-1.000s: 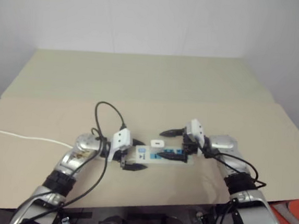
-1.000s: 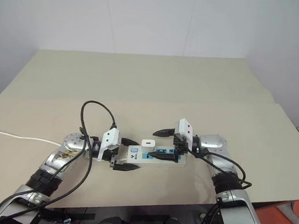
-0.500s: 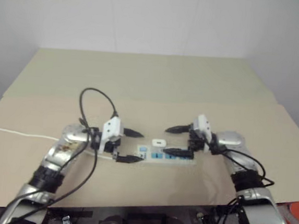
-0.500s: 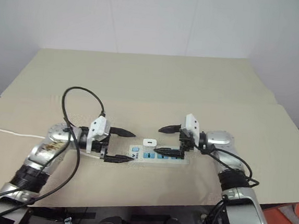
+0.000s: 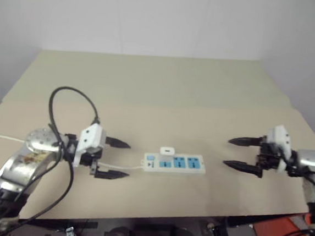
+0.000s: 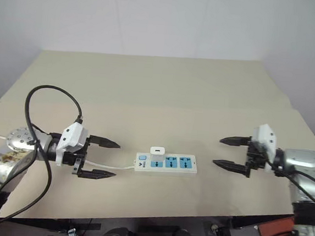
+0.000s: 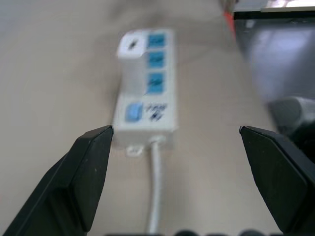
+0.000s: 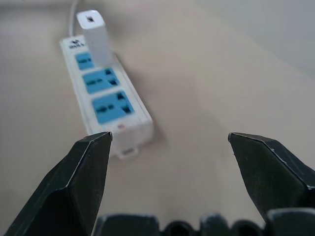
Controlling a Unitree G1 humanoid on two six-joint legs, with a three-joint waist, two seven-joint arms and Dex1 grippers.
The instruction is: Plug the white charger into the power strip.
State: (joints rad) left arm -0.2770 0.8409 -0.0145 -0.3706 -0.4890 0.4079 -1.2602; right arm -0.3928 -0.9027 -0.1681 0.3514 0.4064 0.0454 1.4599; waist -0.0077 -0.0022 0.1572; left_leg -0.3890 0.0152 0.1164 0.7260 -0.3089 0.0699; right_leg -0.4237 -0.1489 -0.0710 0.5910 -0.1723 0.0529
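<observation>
Left gripper (image 6: 103, 158) spread wide, empty, at lower left. Right gripper (image 6: 226, 152) likewise wide, empty, at right. White charger (image 8: 94, 34) standing upright in end socket of power strip (image 6: 165, 163), clearest in right wrist view. Strip mid-tabletop (image 6: 148, 95) between both grippers, touching neither.

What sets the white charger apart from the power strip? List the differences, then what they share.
Size: the white charger is a small block about one socket wide; the power strip is a long bar.
Pose: the charger stands upright in the socket nearest the switch end; the strip lies flat on the table.
Colour: the charger is plain white; the strip carries blue sockets and a blue switch.
Cord: the strip trails a thin white cord; the charger shows none.
Both are white and rectangular.
</observation>
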